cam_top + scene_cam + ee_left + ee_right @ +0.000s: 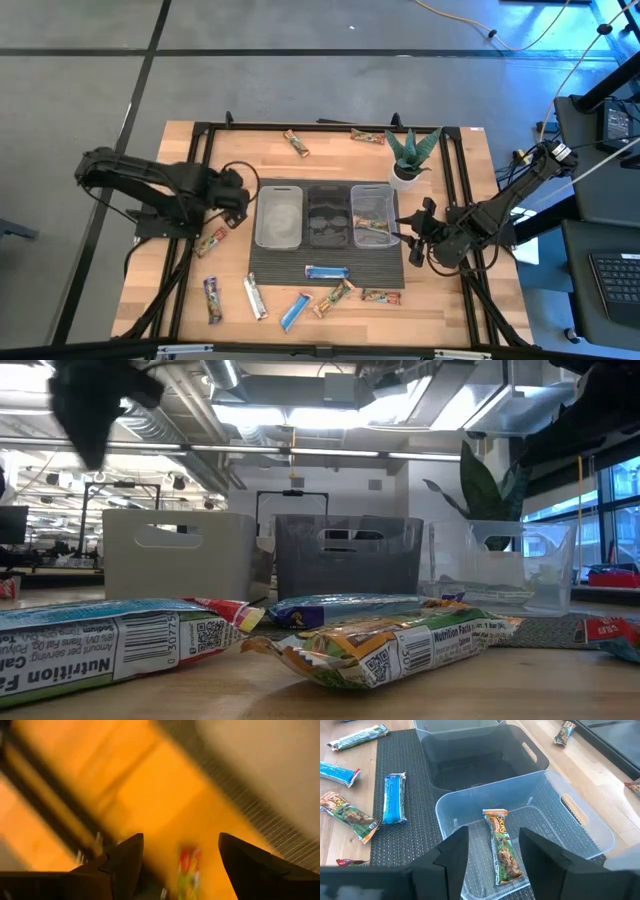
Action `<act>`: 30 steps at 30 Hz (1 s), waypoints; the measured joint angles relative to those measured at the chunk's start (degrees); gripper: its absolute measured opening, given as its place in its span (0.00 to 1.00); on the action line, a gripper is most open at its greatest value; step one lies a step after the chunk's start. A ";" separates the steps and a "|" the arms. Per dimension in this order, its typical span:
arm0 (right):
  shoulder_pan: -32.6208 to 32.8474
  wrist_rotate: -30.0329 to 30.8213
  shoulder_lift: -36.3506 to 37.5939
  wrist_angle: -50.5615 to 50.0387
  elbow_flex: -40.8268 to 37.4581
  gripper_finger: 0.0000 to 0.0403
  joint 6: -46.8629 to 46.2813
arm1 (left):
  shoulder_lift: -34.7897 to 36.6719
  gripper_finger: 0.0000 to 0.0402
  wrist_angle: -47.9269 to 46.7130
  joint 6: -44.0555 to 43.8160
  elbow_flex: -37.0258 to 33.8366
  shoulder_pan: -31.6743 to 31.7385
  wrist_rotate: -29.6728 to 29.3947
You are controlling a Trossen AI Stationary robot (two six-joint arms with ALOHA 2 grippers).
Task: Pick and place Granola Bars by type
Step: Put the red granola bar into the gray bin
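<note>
My right pincer (490,855): fingers spread apart, nothing between them, hanging just over the near end of the clear bin (600,832).
My right pincer from above: it sits at the clear bin's outer side, just below the potted plant (411,152); my spread fingers show plainly from there.
Bar in the clear bin: one tan-and-green bar (502,847) lies flat on the floor of it, crosswise. The high view shows it only as a small streak; the low view does not let me tell it at all.
Middle bin (480,757): dark, next beyond the clear bin, nothing visible in it.
White bin (279,216): farthest from the clear bin in the row of three; in my right wrist view only its rim shows.
Mat (395,845): dark, ribbed, under all three bins; a blue bar (394,797) lies on it beside the clear bin.
Bars off the mat: several on the wood in front of the clear bin's row, among them a tan-green one (347,815); two more lie beyond the bins by the table's far edge (295,143).
My left pincer (180,865): fingers apart, empty, out past the white bin; a red-and-green bar (189,867) shows blurred below the gap.
Low view only: bar wrappers close up, bins behind.
</note>
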State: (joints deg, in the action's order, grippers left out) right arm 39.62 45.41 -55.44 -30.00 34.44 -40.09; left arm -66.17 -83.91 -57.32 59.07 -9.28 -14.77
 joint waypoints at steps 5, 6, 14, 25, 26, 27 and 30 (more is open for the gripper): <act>0.00 0.00 0.00 -0.10 0.00 0.44 0.06 | -0.86 0.62 3.55 -8.67 -6.08 -3.47 6.48; 0.00 0.00 0.00 -0.09 0.00 0.44 0.06 | -0.77 0.62 4.74 -10.10 -7.54 -4.01 7.55; 0.00 0.00 0.00 -0.07 0.00 0.44 0.03 | 0.25 0.60 10.89 -16.69 -17.63 -6.52 11.05; 0.00 0.02 0.00 0.13 0.00 0.44 -0.02 | -1.80 0.57 14.14 -15.60 -18.58 -7.23 11.43; 0.00 0.04 0.00 0.13 0.00 0.44 -0.02 | -2.24 0.56 14.14 -15.09 -18.58 -7.23 11.87; 0.00 0.02 0.00 0.13 0.00 0.44 0.00 | -2.77 0.56 14.14 -15.00 -18.59 -7.23 11.98; 0.00 0.04 0.00 0.13 0.00 0.44 0.02 | -4.30 0.54 14.19 -14.56 -18.58 -7.23 12.30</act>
State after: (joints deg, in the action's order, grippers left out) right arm 39.62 45.45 -55.44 -29.87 34.44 -40.07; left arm -70.47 -69.72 -71.88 40.49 -16.51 -2.46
